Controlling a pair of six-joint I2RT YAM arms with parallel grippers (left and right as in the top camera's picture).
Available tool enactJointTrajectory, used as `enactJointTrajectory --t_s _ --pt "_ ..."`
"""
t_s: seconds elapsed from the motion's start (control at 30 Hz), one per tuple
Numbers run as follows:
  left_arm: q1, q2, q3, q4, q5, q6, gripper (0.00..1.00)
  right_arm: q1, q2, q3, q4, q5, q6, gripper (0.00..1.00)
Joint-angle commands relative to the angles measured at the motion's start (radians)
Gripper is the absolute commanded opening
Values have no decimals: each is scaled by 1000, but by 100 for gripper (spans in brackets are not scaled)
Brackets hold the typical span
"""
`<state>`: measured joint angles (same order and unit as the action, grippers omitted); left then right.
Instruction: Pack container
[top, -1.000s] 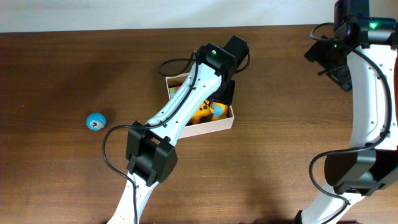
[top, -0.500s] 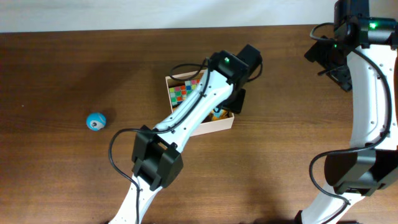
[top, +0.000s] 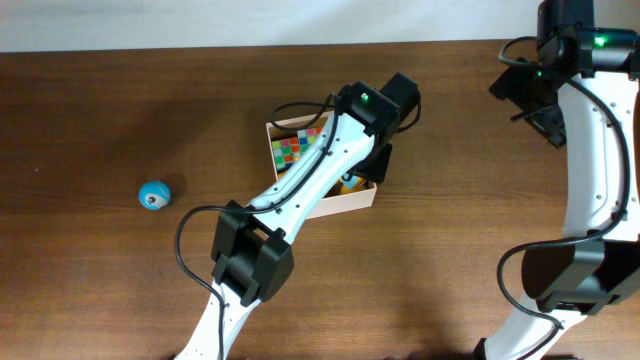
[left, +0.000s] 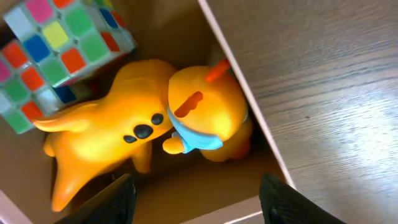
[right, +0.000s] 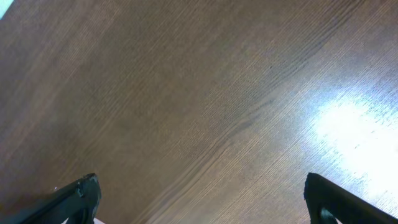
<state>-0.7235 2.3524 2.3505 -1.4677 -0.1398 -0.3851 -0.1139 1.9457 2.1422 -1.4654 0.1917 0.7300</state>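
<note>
1. Your left gripper (left: 199, 208) has its jaws parted a fair way and nothing between them. In the left wrist view only the two dark fingertips (left: 115, 199) show, at the bottom edge.
2. Straight under those jaws you see the inside of the container (left: 217, 37). They hang above the toys in it and touch none of them.
3. Nearest the jaws lies an orange animal (left: 106, 143) with black spots. A rounder orange toy (left: 208, 106) with a blue band is pressed against it and against the container's cream wall.
4. Beyond the two orange toys a cube (left: 56, 50) of coloured squares sits in the far corner, touching the animal.
5. From overhead, your left gripper (top: 382, 158) hangs over the right-hand side of the container (top: 340, 206), with the arm crossing the box diagonally and hiding much of it. The cube (top: 290, 152) shows in the upper left part, and a bit of orange and blue (top: 348, 181) shows by the lower right wall.
6. The container sits near the middle of the table (top: 100, 100), slightly turned against the table's edges.
7. A blue ball (top: 153, 194) lies on the table well apart to the left of the container.
8. Your right gripper (right: 208, 205) is spread as wide as it goes and holds nothing. Its two fingertips (right: 81, 196) sit at the far corners of the right wrist view.
9. Under the right jaws you have only bare wood (right: 186, 93), with a bright glare patch to one side.
10. From overhead, the right gripper (top: 535, 112) is at the top right of the table, well apart from the container.
</note>
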Motion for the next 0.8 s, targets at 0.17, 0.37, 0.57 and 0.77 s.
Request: enactJointTrajectory --t_s 0.17,0.37,0.57,0.77 --pt "3 -31 -59 33 -18 -3 65 -5 -9 10 0 2 3 99" --pt "3 -30 -60 31 -14 -3 65 -5 -9 10 0 2 3 99" --pt "-16 -30 -60 19 -14 -3 65 -5 -9 10 0 2 3 99" --pt "-47 -30 -60 19 -15 -3 65 -5 -9 10 0 2 3 99"
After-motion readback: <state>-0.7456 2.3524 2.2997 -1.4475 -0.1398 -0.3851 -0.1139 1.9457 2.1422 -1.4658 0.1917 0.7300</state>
